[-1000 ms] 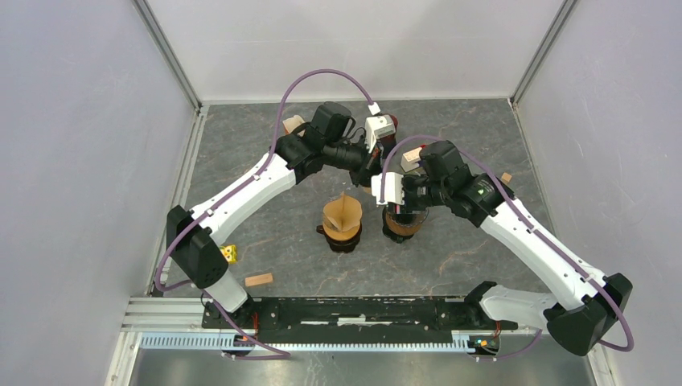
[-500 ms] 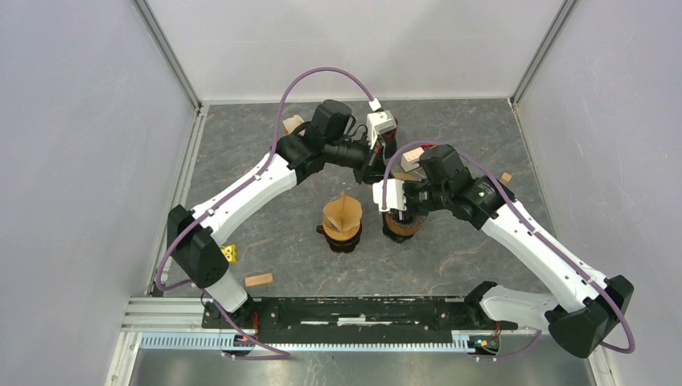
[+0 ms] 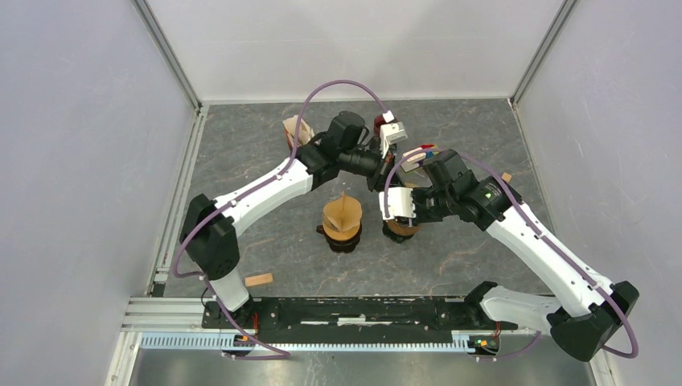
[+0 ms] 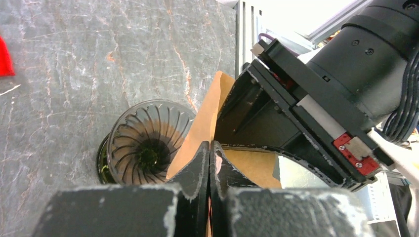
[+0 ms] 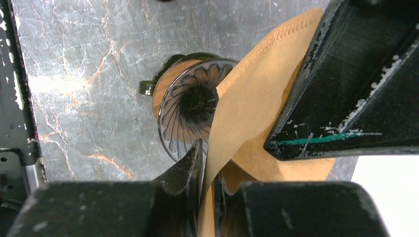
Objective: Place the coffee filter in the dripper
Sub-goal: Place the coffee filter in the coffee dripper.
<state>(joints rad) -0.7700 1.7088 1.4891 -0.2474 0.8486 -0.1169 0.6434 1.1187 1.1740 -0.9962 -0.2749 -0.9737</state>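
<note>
grip doubled as right hand [image 5: 207,158] clamped the coffee filter [image 5: 247,108] the left hand [image 4: 209,147] pinched, ready above the dripper [image 5: 190,106]

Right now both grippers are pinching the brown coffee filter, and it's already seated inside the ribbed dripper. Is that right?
Not quite. The left gripper and right gripper do both pinch the coffee filter, but it isn't seated. The right wrist view shows the dripper with its ribbed cone bare, and the filter is up in the jaws, outside the cone.
</note>
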